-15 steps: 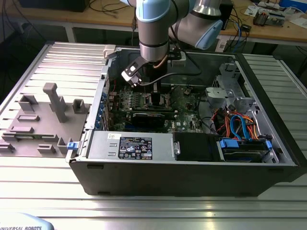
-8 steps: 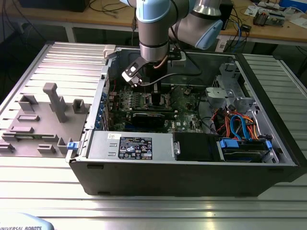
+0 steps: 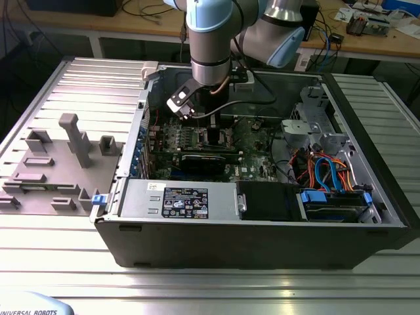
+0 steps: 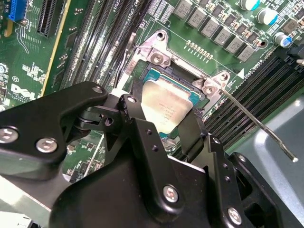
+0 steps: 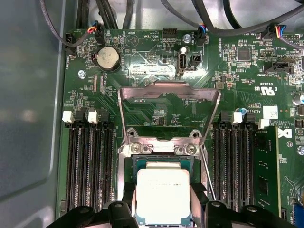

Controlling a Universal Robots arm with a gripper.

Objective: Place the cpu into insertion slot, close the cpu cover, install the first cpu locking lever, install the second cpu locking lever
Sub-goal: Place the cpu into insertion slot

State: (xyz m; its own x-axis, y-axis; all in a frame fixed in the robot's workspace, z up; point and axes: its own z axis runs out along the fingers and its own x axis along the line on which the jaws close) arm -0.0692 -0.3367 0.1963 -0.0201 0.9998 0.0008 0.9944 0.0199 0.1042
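A ribbed silver metal table [image 3: 197, 289] is seen in the exterior view, and on it a large dark grey computer case [image 3: 262, 243] is laid on its side with the side panel off. A grey moulded plastic fixture [image 3: 65, 164] is set just beside the case, on the exterior view's left. A pale blue and silver robot arm [image 3: 210, 39] is reached down into the case over a green printed motherboard [image 5: 152, 57].

A black two-fingered gripper [image 5: 163, 209] is held over the socket area. Its fingers [image 5: 127, 202] are part open around two opposite edges of the cpu [image 5: 163, 194], a small flat square chip with a dull silver-grey metal top, and the chip is not gripped.

The cpu cover [image 5: 168, 89], a thin square silvery metal frame with an open centre, is swung up and stands open behind the socket. The cpu is placed squarely over the insertion slot [image 5: 159, 160], a small square dark recess with a silvery rim; whether it is fully seated cannot be told. A thin silvery wire locking lever [image 4: 256, 124] is seen raised, angled away from the slot.
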